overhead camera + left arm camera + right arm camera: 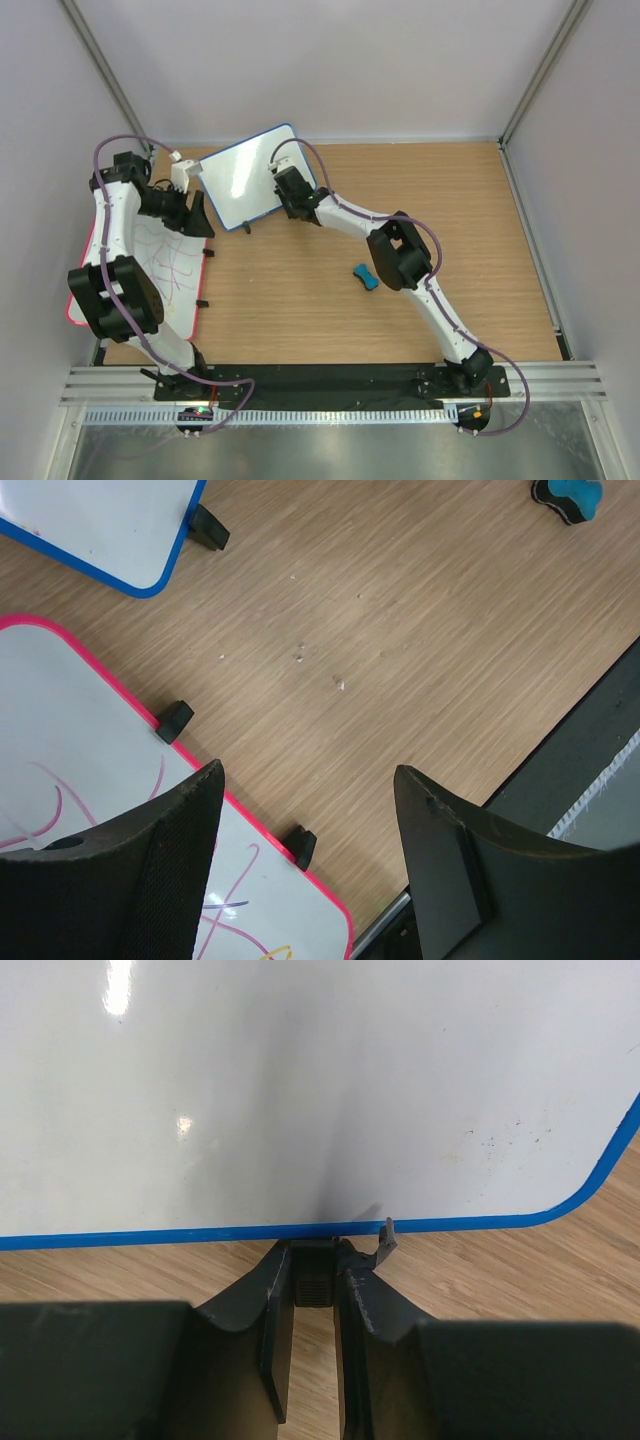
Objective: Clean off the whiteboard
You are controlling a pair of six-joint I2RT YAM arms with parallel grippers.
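At the back of the counter, left of the middle (450, 220), whiteboard (240, 180) sits dead ahead of right gripper (313, 1290), which clamps its near long edge; left gripper (308, 778) spread wide, just beside.

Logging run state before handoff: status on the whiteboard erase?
Left gripper open, empty. Right gripper shut on whiteboard foot. Board looks wiped clean, faint specks only. Eraser loose on table, nothing blocking.

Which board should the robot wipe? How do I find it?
Look at the back of the wooden table, left of the middle. The whiteboard there has a blue frame and an almost clean face, unlike the pink-framed board beside it, covered in scribbles.
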